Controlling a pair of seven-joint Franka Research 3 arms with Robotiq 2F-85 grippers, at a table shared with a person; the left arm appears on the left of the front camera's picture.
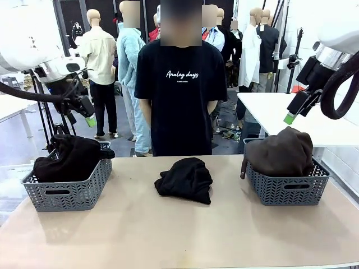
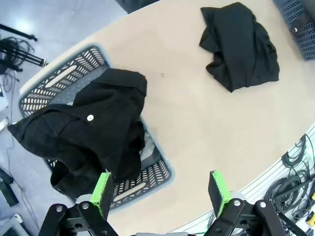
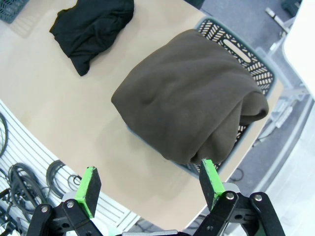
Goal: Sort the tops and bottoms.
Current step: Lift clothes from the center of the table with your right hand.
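Basically one black bundle lies unsorted mid-table between the left basket holding a black garment and the right basket holding the brown garment, so left gripper and right gripper hover above, fingers wide, holding nothing.

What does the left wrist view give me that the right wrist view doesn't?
Left wrist alone: the left basket heaped with a black garment spilling over its rim, and the open left gripper above it. Right wrist alone: the dark brown garment piled on the right basket, under the open right gripper. Both: the loose black garment lying mid-table on the tan table.
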